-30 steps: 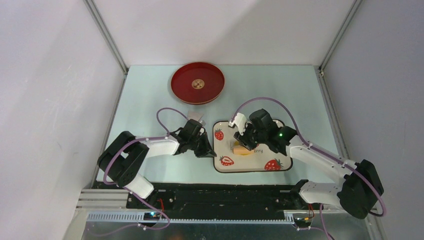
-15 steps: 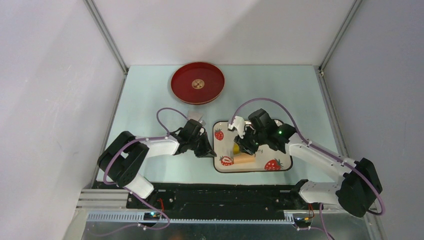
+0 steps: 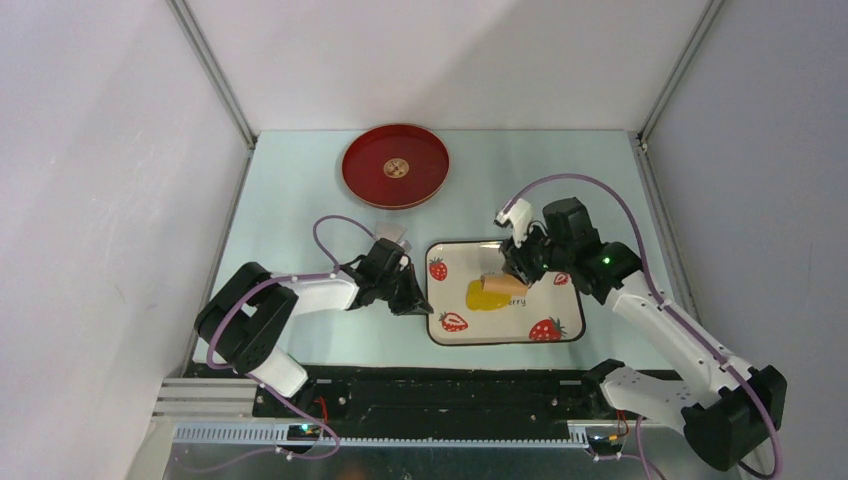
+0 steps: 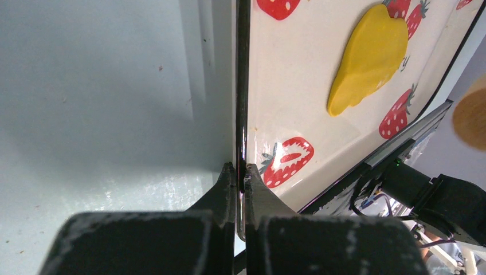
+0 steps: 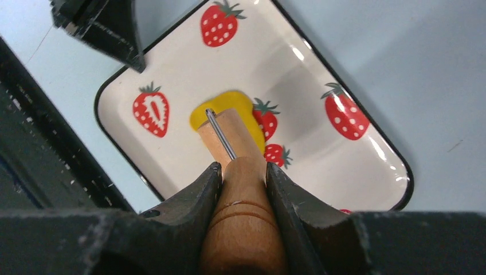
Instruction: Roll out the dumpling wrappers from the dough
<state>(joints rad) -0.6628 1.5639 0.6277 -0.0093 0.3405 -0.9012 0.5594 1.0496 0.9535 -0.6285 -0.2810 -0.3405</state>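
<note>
The dough (image 3: 487, 297) is a flattened irregular yellow patch on the strawberry tray (image 3: 560, 335); it also shows in the left wrist view (image 4: 367, 57) and the right wrist view (image 5: 202, 114). My right gripper (image 3: 518, 268) is shut on the handle of the wooden roller (image 5: 243, 166), whose barrel (image 3: 503, 285) is raised over the dough's far right edge. My left gripper (image 4: 239, 170) is shut on the tray's left rim (image 4: 241, 103). No round wrappers are in view.
A red round plate (image 3: 395, 165) stands at the back of the table. A small clear piece (image 3: 393, 236) lies by the left gripper. The black base rail (image 3: 430, 390) runs along the near edge.
My right gripper has moved the roller from the near-left part of the tray to the right and back, uncovering the flattened dough. The left arm has not moved.
</note>
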